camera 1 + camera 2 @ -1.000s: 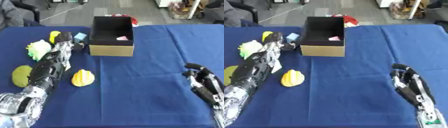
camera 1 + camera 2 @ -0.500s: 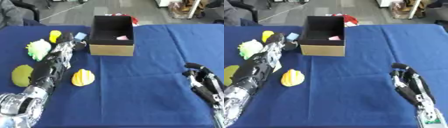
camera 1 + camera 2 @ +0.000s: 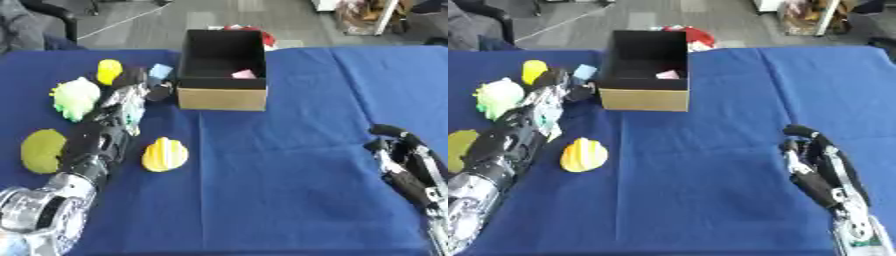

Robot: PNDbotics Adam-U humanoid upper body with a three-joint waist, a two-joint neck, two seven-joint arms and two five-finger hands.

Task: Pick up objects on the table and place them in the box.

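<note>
Slightly lower over the table than a second ago, the left robot hand (image 3: 138, 87) now lies with its fingertips among the small things beside the box, while the objects themselves have not shifted. From the left eye, the box (image 3: 223, 97) stands open at the far middle of the blue table (image 3: 289, 190), a pink piece (image 3: 243, 74) lying inside it; just left of it sit a light blue block (image 3: 159, 71) and a small yellow thing (image 3: 108, 71), with the hand's fingers curled close by, though whether they pinch anything I cannot tell. A pale green spiky toy (image 3: 75, 97), a flat olive-green object (image 3: 41, 150) and a striped yellow object (image 3: 164, 154) lie beside the left forearm. From the right eye, the right robot hand (image 3: 815, 162) rests idle near the lower right, fingers loosely relaxed, holding nothing. Beyond the table is grey floor, with something red (image 3: 695, 36) just behind the box.
</note>
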